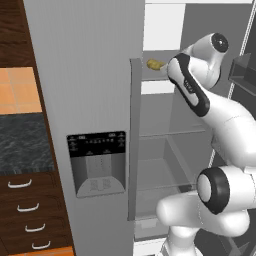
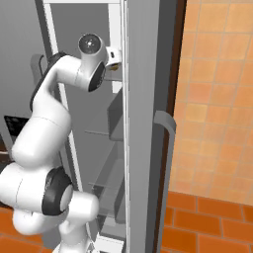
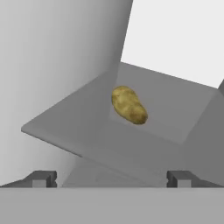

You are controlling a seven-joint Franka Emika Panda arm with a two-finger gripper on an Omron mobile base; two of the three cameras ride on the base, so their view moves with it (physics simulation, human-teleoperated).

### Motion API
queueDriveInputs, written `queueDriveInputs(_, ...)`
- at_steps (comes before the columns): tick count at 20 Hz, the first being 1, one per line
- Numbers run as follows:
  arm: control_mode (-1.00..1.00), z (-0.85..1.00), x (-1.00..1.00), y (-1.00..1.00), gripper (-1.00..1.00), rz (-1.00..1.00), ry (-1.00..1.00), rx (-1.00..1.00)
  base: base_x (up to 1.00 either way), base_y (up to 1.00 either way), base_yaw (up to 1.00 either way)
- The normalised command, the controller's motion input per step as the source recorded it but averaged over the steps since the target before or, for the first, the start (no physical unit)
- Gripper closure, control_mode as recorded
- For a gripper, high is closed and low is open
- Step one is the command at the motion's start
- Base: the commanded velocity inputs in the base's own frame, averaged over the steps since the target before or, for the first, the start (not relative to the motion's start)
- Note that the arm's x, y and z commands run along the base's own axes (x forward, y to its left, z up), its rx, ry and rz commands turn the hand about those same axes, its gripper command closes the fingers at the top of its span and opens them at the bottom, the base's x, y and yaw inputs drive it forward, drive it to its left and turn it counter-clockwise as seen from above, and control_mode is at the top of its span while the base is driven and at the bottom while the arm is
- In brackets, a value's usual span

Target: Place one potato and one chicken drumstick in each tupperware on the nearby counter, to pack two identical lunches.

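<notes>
A brown potato (image 3: 128,105) lies on a grey upper shelf (image 3: 74,122) inside the open fridge. In the left base view the potato (image 1: 155,64) sits on that shelf just left of my arm's wrist. My gripper (image 3: 112,178) is open, its two dark fingertips (image 3: 41,178) wide apart, a short way in front of the potato with nothing between them. The black speckled counter (image 1: 25,142) lies to the left of the fridge. The tupperware and the chicken drumstick are out of view.
The fridge's shut left door, with a dispenser panel (image 1: 96,162) and a long vertical handle (image 1: 134,140), stands between the counter and the open compartment. The open right door (image 2: 143,123) with its handle (image 2: 165,128) flanks my arm. Lower shelves (image 1: 165,150) sit beneath.
</notes>
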Motion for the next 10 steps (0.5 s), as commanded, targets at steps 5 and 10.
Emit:
queueDriveInputs(5,-1.0,-0.06,0.67,0.0,-1.0,0.06,0.08,0.0,0.0,0.0,0.0)
queueDriveInputs(10,-1.0,-0.12,0.52,0.0,-1.0,0.07,0.01,0.0,0.0,0.0,0.0)
